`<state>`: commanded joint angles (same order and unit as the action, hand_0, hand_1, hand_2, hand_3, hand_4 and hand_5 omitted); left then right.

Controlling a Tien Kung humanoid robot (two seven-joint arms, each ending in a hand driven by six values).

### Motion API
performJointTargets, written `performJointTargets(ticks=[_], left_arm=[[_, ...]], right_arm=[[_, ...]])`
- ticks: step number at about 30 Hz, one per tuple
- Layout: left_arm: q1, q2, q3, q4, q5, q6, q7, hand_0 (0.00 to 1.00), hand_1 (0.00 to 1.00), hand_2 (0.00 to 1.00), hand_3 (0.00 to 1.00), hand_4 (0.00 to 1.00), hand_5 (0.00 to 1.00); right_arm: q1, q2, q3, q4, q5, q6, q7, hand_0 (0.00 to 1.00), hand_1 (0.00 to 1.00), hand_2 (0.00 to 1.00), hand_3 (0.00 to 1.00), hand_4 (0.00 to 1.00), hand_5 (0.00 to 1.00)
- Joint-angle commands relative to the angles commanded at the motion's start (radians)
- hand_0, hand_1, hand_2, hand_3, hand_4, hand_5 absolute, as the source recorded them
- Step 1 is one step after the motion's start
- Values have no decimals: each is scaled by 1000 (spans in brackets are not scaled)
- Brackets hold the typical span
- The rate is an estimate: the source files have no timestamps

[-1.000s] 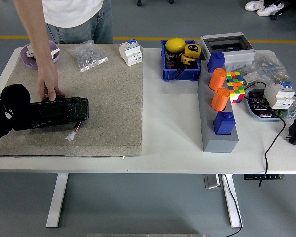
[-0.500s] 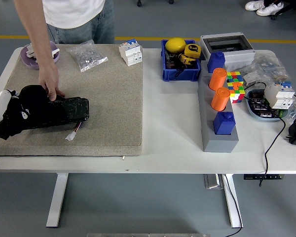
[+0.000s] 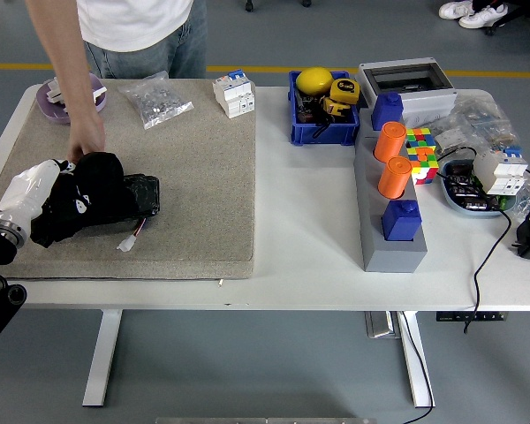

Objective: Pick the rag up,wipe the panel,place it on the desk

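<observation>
The robot's left hand (image 3: 81, 199) reaches in from the lower left over the tan felt mat (image 3: 194, 177) and lies on top of the black panel (image 3: 140, 195), covering its left part so that only the right end shows beyond the hand. The hand is a dark mass, and I cannot tell whether its fingers are curled or spread; the rag cannot be picked out from the black hand and the black panel beneath it, so whether it sits under the palm or between the fingers cannot be told. A white forearm section (image 3: 25, 196) runs back from the hand toward the left edge. At the far side a person's hand (image 3: 87, 146) comes down just behind the robot's hand, touching or nearly touching the panel's far edge. A small white connector on wires (image 3: 128, 240) lies on the mat just in front of the panel. Farther back on the mat are a clear bag of small parts (image 3: 156, 100), a white circuit breaker (image 3: 234, 94) and a purple dish (image 3: 60, 97). The right arm is out of view.
</observation>
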<state>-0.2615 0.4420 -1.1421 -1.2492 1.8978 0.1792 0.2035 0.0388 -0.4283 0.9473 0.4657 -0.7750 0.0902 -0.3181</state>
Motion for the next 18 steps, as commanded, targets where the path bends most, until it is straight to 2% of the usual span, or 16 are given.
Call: performJointTargets(ticks=[8,14,18], left_arm=[[-38,-20,71,-18,6,-2,21,189,110,537,435,69,2],[-63,-58,113,-27,15,-4,29,189,110,536,436,68,2],[-74,-70,150,-30,11,-6,33,188,110,536,437,68,2]], right_arm=[[2,-1,-1,1,0,1,0,730,558,715,753,998,605],[3,-3,-6,1,2,3,-1,731,558,716,753,998,604],[2,-3,-7,0,2,5,-2,731,556,716,753,998,603]])
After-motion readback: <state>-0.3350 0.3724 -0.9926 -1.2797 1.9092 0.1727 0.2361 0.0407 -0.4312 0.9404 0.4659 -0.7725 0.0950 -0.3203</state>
